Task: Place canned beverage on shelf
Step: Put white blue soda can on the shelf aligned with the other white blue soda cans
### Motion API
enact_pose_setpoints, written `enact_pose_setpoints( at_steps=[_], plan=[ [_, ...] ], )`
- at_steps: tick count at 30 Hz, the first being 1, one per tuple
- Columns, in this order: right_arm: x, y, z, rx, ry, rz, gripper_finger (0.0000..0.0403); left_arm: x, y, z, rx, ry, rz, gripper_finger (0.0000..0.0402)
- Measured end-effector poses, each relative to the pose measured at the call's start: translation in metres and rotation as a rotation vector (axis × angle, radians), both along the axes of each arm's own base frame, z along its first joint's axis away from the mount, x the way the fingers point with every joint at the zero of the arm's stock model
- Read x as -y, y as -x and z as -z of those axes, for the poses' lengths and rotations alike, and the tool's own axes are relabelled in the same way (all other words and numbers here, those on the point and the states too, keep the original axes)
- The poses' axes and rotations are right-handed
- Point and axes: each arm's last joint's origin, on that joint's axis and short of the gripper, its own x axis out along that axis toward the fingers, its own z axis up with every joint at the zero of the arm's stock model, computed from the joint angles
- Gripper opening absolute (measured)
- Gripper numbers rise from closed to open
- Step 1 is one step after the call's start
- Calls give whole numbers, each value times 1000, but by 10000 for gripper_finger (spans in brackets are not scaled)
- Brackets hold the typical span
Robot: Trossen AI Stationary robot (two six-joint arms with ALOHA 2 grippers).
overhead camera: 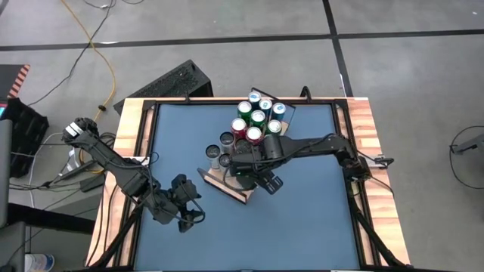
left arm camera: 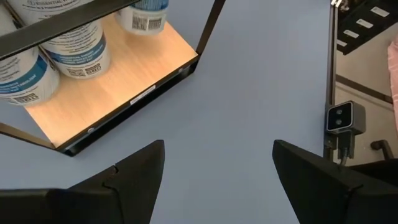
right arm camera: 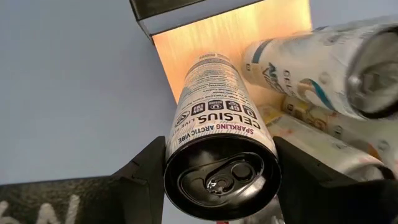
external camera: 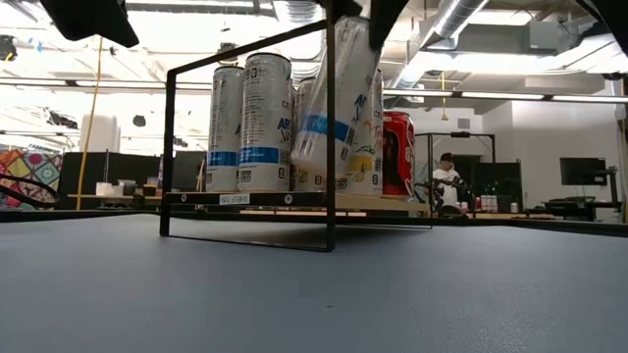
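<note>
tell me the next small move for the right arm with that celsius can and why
Probably lower the Celsius can straight down until its base sits on the shelf. The right gripper holds it tilted over the bare wood near the front lip, beside the white cans already standing there. The left gripper waits open over the tabletop.

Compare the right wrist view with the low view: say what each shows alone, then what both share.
Only the right wrist view: the black top with its pull tab of the white Celsius can, clamped between the right gripper and its dark fingers, and the bare light-wood shelf board beneath.

Only the low view: the thin black wire rail, a red can, and a person seated in the room behind.

Both: the held white can, tilted over the shelf, neighbouring white cans, and the blue tabletop.
</note>
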Motion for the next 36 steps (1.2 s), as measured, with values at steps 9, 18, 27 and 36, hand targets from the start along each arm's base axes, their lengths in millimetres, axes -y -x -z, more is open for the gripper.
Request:
enact_pose_setpoints(
  at_steps=[9,18,27,36],
  plan=[
    [-2,-13,22,-50,42,-8,211,-1,1,1,-11,-16,3,284],
    [-1,-14,23,-41,95,28,234,-1,1,1,-15,-33,17,284],
    [-9,-12,23,-35,77,57,248,-3,0,1,-15,-46,21,284],
    [-18,-11,23,-34,76,39,250,-5,-2,1,-13,-45,9,284]
  ],
)
